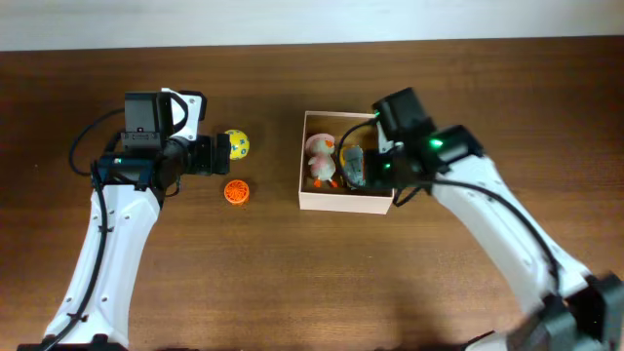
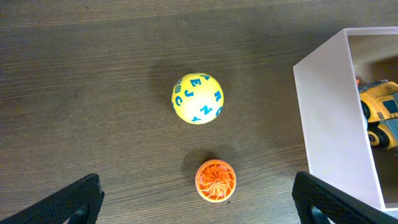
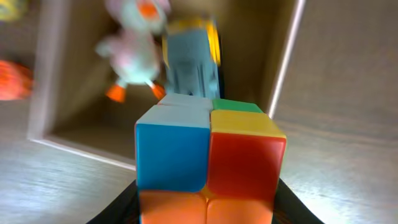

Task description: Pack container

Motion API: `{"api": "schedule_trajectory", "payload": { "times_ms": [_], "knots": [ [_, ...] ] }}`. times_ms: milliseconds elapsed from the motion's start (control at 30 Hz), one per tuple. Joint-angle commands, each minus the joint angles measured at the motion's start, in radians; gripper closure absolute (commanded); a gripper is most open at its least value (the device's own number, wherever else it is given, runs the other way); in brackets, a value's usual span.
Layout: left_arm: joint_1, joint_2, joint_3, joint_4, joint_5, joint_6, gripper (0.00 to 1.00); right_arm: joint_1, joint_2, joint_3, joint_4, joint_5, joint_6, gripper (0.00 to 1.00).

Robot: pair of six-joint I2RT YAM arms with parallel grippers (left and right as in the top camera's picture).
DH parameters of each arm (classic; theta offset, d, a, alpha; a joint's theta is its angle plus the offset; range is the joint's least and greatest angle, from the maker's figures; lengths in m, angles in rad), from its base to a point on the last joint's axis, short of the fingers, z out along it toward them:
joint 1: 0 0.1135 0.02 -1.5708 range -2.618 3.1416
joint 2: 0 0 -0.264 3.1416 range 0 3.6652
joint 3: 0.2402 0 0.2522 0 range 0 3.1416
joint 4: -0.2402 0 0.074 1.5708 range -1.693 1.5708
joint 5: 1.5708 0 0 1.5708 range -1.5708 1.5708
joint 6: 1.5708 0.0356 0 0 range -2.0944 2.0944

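Cube (image 3: 208,155) clamped in right claw (image 1: 382,168) over container (image 1: 346,202) | left claw (image 1: 222,156) apart near yellow ball (image 2: 215,180)

Container (image 1: 346,201): square, shallow box with an open top, thin cream-white walls (image 2: 336,112) and a tan cardboard floor. It sits flat and upright on the brown wooden table (image 1: 292,283), near the middle, with its sides roughly square to the table edges. It is partly filled. A pink-and-white plush duck (image 1: 321,159) lies in the left half, and a yellow-and-grey toy truck (image 1: 353,166) lies just beside it to the right. The right wrist view of the box is blurred.
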State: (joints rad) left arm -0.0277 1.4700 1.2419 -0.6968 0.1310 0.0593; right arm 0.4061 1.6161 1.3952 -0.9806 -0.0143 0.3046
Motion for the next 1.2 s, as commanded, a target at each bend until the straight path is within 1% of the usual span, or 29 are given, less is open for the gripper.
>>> {"api": "schedule_trajectory", "payload": {
  "times_ms": [0, 167, 267, 333, 433, 500, 633, 867, 1000, 1100, 1167],
  "knots": [
    [-0.002, 0.005, 0.021, -0.001, 0.000, -0.010, 0.01, 0.006, 0.064, -0.011, 0.012, 0.010, 0.062, 0.65],
    [-0.002, 0.005, 0.021, -0.001, 0.000, -0.010, 0.01, 0.007, 0.111, -0.011, -0.005, -0.025, 0.079, 0.64],
    [-0.002, 0.005, 0.021, -0.001, 0.000, -0.010, 0.01, 0.007, 0.119, -0.011, -0.010, -0.027, 0.079, 0.48],
    [-0.002, 0.005, 0.021, -0.001, 0.000, -0.010, 0.01, 0.007, 0.118, -0.011, -0.009, -0.027, 0.079, 0.45],
    [-0.002, 0.005, 0.021, -0.001, 0.000, -0.010, 0.01, 0.007, 0.097, 0.005, 0.002, -0.026, 0.048, 0.35],
    [-0.002, 0.005, 0.021, -0.001, 0.000, -0.010, 0.01, 0.007, 0.077, 0.038, -0.003, -0.014, 0.014, 0.34],
    [-0.002, 0.005, 0.021, -0.001, 0.000, -0.010, 0.01, 0.006, 0.026, 0.134, -0.051, 0.050, 0.014, 0.33],
    [-0.002, 0.005, 0.021, -0.001, 0.000, -0.010, 0.01, -0.016, -0.074, 0.280, -0.162, 0.064, 0.014, 0.32],
    [-0.002, 0.005, 0.021, 0.010, 0.029, -0.011, 0.01, -0.068, -0.134, 0.291, -0.216, 0.064, 0.019, 0.25],
    [-0.002, 0.005, 0.021, 0.007, 0.098, -0.010, 0.01, -0.140, -0.164, 0.291, -0.264, 0.064, 0.037, 0.19],
    [-0.002, 0.005, 0.021, 0.006, 0.117, -0.010, 0.01, -0.205, -0.175, 0.291, -0.296, 0.063, 0.038, 0.15]
  ]
}}
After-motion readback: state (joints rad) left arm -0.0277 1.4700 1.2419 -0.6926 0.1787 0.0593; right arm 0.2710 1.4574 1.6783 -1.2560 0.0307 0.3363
